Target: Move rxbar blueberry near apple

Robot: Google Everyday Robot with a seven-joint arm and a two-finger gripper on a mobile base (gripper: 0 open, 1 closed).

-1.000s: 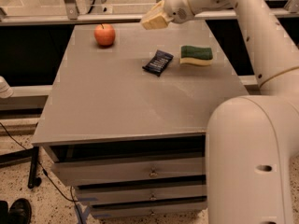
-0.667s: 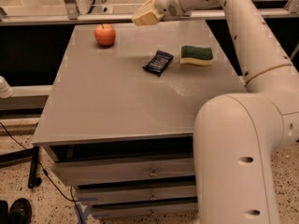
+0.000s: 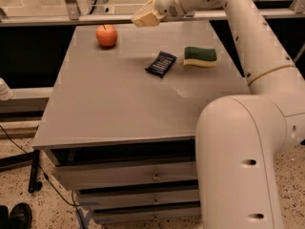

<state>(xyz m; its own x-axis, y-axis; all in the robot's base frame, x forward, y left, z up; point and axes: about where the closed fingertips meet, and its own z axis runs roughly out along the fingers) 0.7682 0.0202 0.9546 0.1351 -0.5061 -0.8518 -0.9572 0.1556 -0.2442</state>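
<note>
The rxbar blueberry [image 3: 161, 64], a flat dark navy wrapper, lies on the grey table [image 3: 119, 104] toward the back right. The red-orange apple [image 3: 106, 36] stands at the table's back left. My gripper [image 3: 147, 17] hangs over the table's far edge, above and slightly left of the bar, between the bar and the apple. It holds nothing that I can see.
A green-and-yellow sponge [image 3: 200, 57] lies just right of the bar. My white arm [image 3: 248, 142] fills the right side of the view. Drawers [image 3: 143, 175] sit under the tabletop. A rail [image 3: 62, 18] runs behind the table.
The gripper has moved slightly left along the table's back edge, toward the apple. The bar, sponge and apple have not moved.
</note>
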